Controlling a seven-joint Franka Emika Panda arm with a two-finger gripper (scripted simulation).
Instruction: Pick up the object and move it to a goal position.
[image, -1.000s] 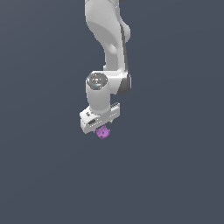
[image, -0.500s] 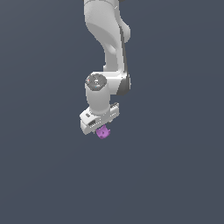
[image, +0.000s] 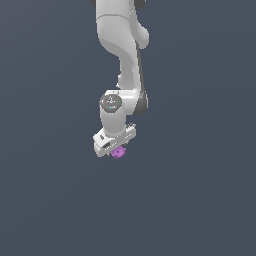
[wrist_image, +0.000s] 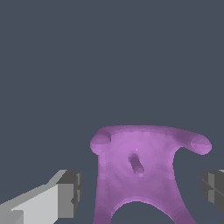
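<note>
In the exterior view there is only flat grey on the left. In the middle the white arm comes down from the top. At its low end is the claw. A tiny purple object peeks out right under the claw. Past it, on the right, is more flat grey. No table edge shows, so I cannot tell if the object rests on something or hangs in the air.

In the wrist view the order is this. First comes one finger, white with a grey pad. Then a strip of grey. Then the object, big here, with two round horns, a small peg in its middle and an arch cut out of its low side. Then another strip of grey. Last comes the other finger, only partly in the picture.

So the claw is spread wide with the object in between. Neither pad touches it. The claw is holding nothing.

What could go wrong? The object has a lumpy, curvy shape. When the pads squeeze, they may land on a slanted side, and the object could twist or pop out. It also looks closer to the first finger, so that pad may reach it first and push it sideways. If the claw goes up before it has a firm hold, the object stays behind.
</note>
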